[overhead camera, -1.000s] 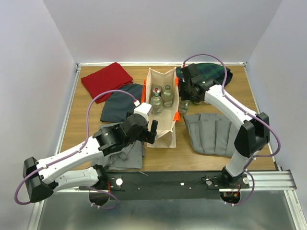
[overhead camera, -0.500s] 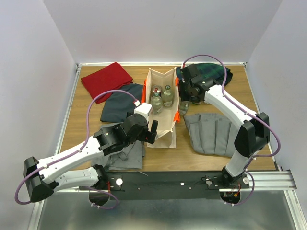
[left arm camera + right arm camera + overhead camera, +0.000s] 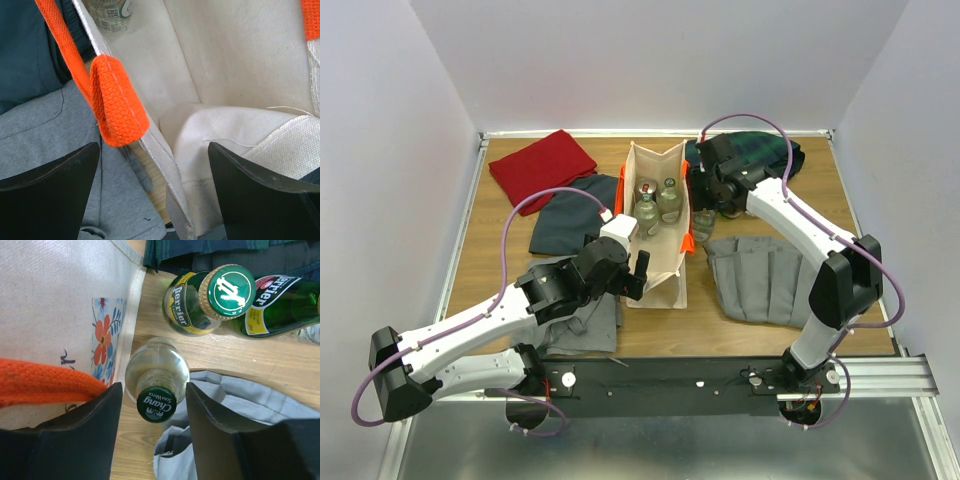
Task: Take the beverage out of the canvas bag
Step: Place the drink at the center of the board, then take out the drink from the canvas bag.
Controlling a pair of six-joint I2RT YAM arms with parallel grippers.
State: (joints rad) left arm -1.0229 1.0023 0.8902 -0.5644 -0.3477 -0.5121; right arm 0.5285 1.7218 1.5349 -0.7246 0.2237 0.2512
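- The canvas bag [image 3: 658, 225] stands upright at the centre of the table [image 3: 500, 290] in the overhead view, mouth open, with three bottles [image 3: 657, 200] still inside toward its far end.
- The left gripper [image 3: 638, 274] sits at the bag's near left corner; in the left wrist view its jaws are spread wide, one on each side of the bag's left wall [image 3: 160, 150], clamping nothing.
- An orange handle [image 3: 117, 102] folds over that rim in the upper left of the left wrist view, between the jaws; grey cloth [image 3: 45, 145] lies under the outer jaw.
- The right gripper [image 3: 150, 435] is just outside the bag's right wall, right of centre in the overhead view, over a clear soda bottle [image 3: 157, 374] standing on the table.
- Its jaws are parted, with the green cap [image 3: 155, 404] between them; gaps show on both sides, so there is no grip.
- Just past it, in the upper right of the right wrist view, a green bottle [image 3: 215, 297] stands upright, and another green bottle [image 3: 287, 307] stands upright beside it.
- The soda bottle stands close to the bag's flower-printed wall [image 3: 65, 305], with a strip of bare wood between; a folded grey cloth [image 3: 250, 400] reaches its other side.
- In the overhead view, cloths surround the bag: red [image 3: 541, 166] upper left, dark blue [image 3: 570, 215] left, dark plaid [image 3: 760, 152] upper right.
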